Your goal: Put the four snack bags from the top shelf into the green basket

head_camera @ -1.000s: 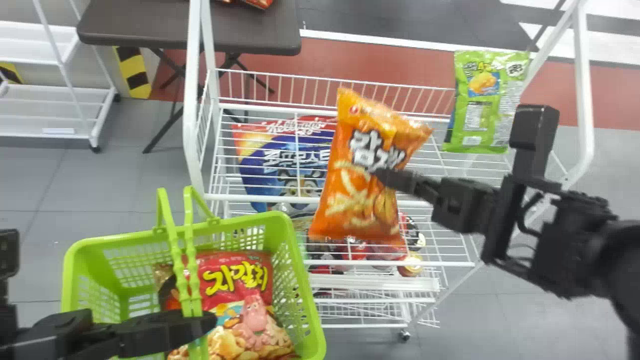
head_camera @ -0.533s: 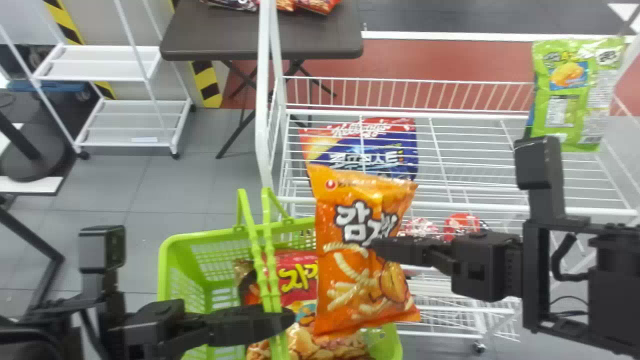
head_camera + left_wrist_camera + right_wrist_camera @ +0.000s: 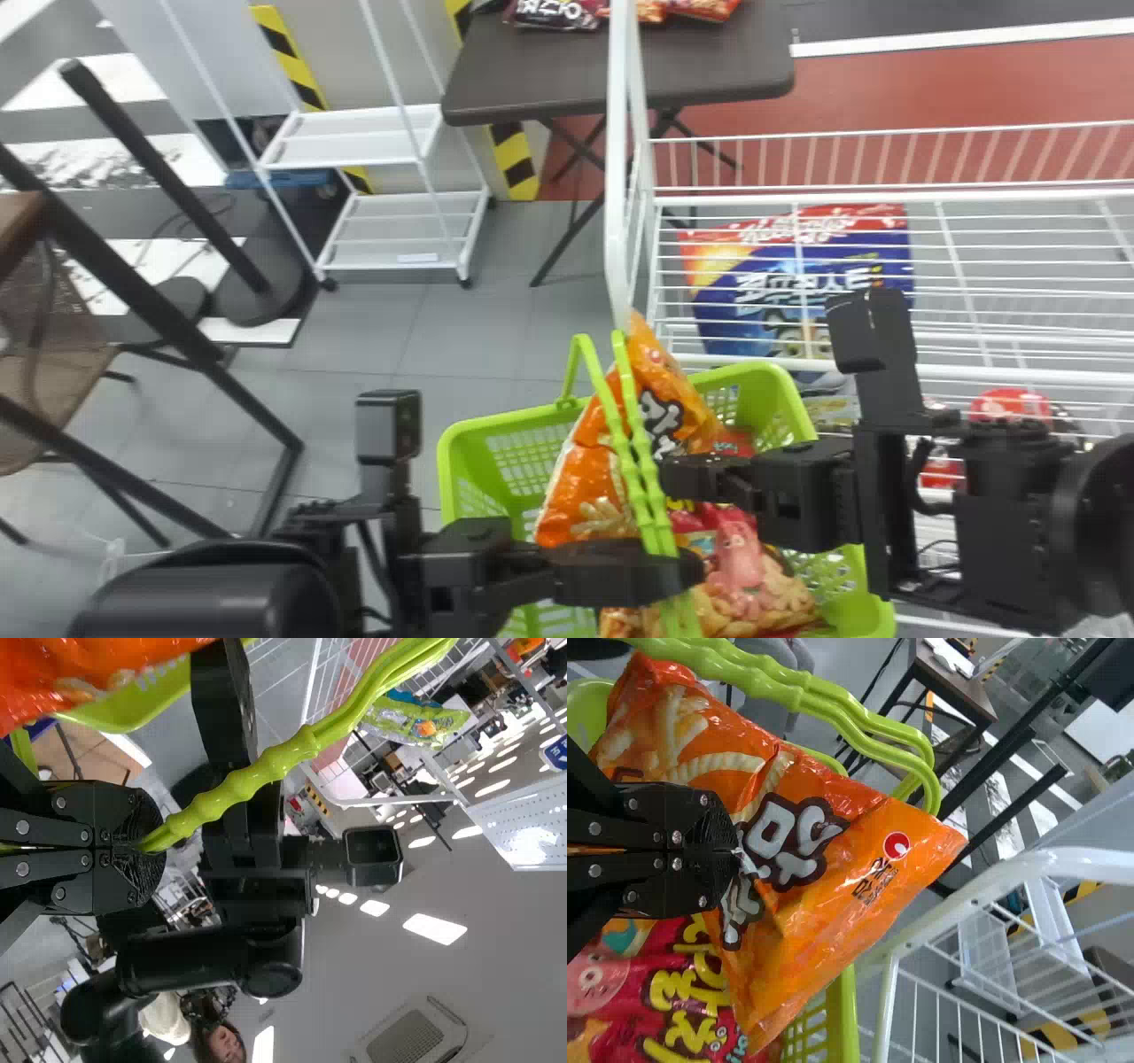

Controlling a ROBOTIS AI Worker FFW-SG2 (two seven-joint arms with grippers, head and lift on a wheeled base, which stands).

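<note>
In the head view, my right gripper (image 3: 678,478) holds the orange snack bag (image 3: 585,478), tilted behind the raised handles of the green basket (image 3: 496,425). A red snack bag (image 3: 753,580) lies inside the basket. My left gripper (image 3: 678,571) is at those handles. The left wrist view has my left gripper (image 3: 152,847) shut on the green handles (image 3: 226,788). In the right wrist view, my right gripper (image 3: 733,853) pinches the orange bag (image 3: 833,895) at its middle, with the red bag (image 3: 682,992) below it. The orange bag's lower end is partly hidden by the left gripper.
The white wire rack (image 3: 620,221) stands right behind the basket, with a blue and red bag (image 3: 797,275) under its top shelf. A green snack bag (image 3: 403,719) appears beyond the right arm. A dark table (image 3: 620,80) is farther back.
The head view has turned left. My right gripper has carried the orange bag from over the shelf leftward to the basket and its handles. My left gripper has stayed at the handles.
</note>
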